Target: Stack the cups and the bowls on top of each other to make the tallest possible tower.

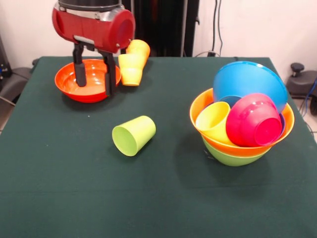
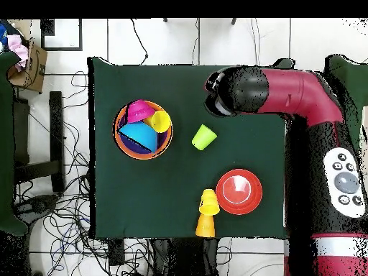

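Dark green tabletop (image 1: 59, 198); the front view shows the gripper (image 1: 94, 79), its jaws apart and empty above bare table on the near side of the red-orange bowl (image 1: 94, 91), while overhead the arm hides it. Four cups: lime (image 1: 133, 135) on its side mid-table, yellow (image 1: 131, 69) nested with orange (image 1: 139, 48) beside that bowl, another yellow (image 1: 214, 121) in the tower (image 1: 242, 119). Six bowls visible: five at the tower, one apart.

The setting was a robotics laboratory. A green-covered table (image 2: 180, 201) stood among loose floor cables (image 2: 65, 223) and a pedestal-mounted arm (image 2: 302, 100).
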Tool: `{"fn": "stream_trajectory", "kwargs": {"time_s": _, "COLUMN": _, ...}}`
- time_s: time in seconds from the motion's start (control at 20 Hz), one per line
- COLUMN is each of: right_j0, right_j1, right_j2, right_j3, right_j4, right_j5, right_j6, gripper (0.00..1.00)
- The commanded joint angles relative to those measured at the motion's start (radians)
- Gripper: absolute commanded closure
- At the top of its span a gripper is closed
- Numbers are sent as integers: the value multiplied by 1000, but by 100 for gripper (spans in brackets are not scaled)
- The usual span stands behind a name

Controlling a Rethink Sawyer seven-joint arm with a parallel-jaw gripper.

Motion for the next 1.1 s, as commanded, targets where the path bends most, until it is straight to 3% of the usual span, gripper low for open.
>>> {"fn": "stream_trajectory", "kwargs": {"time_s": 0.05, "right_j0": 35, "right_j1": 43, "right_j2": -29, "right_j3": 6, "right_j4": -75, "right_j5": 44, "right_j6": -135, "gripper": 0}}
{"fn": "stream_trajectory", "kwargs": {"time_s": 1.1, "right_j0": 47, "right_j1": 49, "right_j2": -58, "right_j3": -9, "right_j4": -80, "right_j5": 66, "right_j6": -133, "gripper": 0}}
